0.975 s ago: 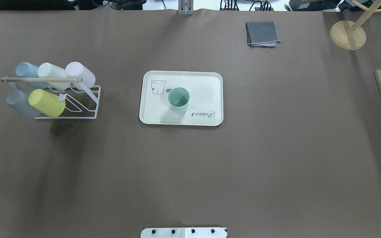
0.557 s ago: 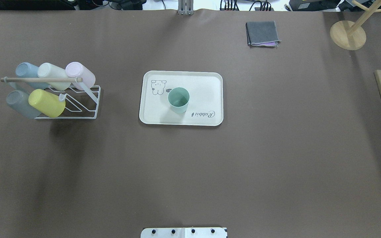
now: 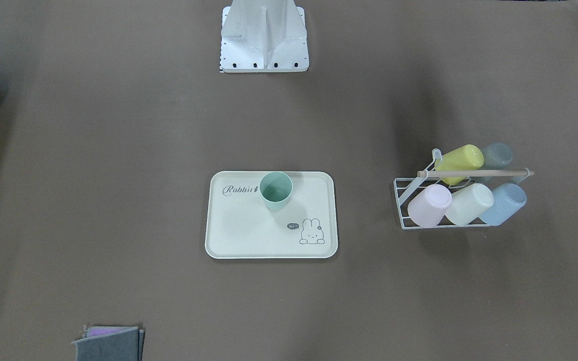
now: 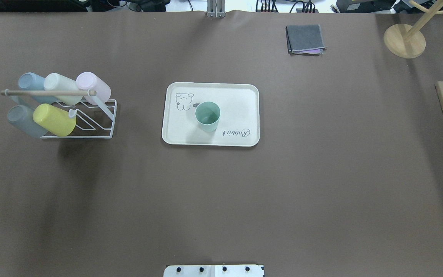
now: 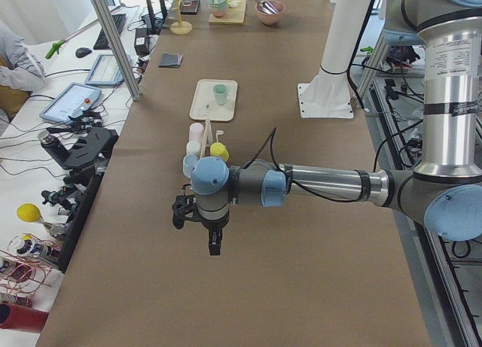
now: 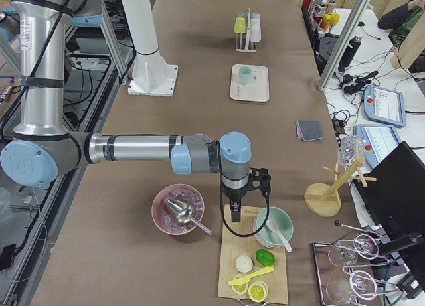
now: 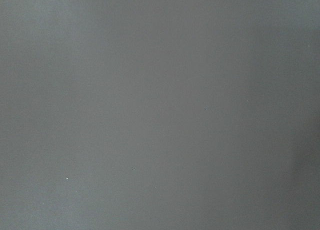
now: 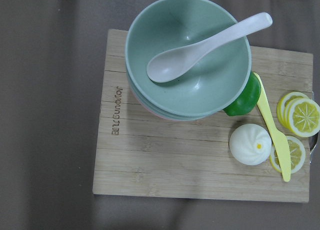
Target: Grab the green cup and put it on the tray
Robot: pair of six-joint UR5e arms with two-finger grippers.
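Nothing had moved in that last second: the cup stood upright near the middle of the tray, task apparently done, while the left gripper and right gripper hung far from the tray, wide or narrow I couldn't tell

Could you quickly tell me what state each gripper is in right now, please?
Left gripper: cannot be told from the side view.
Right gripper: cannot be told from the side view.
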